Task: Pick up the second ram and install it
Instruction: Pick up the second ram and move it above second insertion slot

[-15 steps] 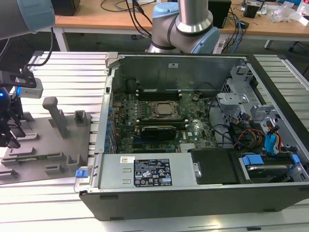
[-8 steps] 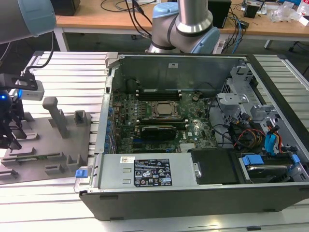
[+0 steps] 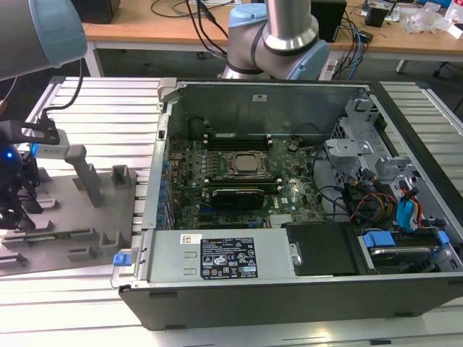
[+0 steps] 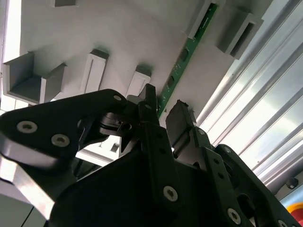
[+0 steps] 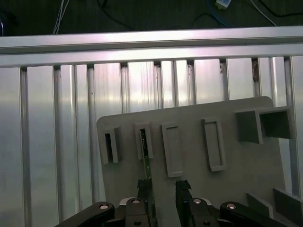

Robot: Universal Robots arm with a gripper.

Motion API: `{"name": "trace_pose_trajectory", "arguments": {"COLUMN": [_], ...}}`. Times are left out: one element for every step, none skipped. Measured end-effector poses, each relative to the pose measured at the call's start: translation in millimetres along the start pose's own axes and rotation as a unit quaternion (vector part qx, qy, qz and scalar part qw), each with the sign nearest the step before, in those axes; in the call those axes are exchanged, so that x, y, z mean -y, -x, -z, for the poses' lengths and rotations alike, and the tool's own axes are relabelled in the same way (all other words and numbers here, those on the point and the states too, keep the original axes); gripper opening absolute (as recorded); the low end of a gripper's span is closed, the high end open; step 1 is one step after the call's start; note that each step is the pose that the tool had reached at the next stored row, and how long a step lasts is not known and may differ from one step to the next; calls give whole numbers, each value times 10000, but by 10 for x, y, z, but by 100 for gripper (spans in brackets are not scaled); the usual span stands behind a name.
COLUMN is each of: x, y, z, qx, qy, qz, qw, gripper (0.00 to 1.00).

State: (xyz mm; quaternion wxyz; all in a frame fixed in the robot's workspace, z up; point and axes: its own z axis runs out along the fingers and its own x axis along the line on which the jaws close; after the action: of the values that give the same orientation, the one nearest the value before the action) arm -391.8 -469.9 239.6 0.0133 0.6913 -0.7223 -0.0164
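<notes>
Gripper [image 5: 163, 189] poised over the grey holder tray [image 5: 236, 161], fingers spread with an open gap, pinching nothing. The second ram [image 5: 146, 158] stands on edge in the tray, far end seated in a slotted block (near end hidden behind one fingertip [image 4: 152, 123]). Its chips and label cannot be made out.

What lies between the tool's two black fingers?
The end of the thin green circuit-board stick, seen in the second wrist view; the open tool straddles it.
</notes>
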Motion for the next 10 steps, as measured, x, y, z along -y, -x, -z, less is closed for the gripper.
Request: {"name": "trace_pose_trajectory", "arguments": {"x": [3, 9, 21, 29, 42, 71, 81, 91, 98, 101], "y": [-31, -38, -39, -39, -39, -38, -37, -37, -37, -38], "z": [-27, -62, -100, -118, -144, -203, -233, -267, -306, -347], "qx": [1, 0, -3, -5, -8, -15, -17, -17, -18, -15], "qy": [-1, 0, 0, 0, 1, 1, 1, 1, 1, 1], "qz": [0, 3, 9, 13, 20, 40, 50, 62, 71, 82], "qw": [10000, 10000, 10000, 10000, 10000, 10000, 10000, 10000, 10000, 10000], "gripper": [36, 36, 36, 36, 36, 36, 36, 36, 36, 36]}}
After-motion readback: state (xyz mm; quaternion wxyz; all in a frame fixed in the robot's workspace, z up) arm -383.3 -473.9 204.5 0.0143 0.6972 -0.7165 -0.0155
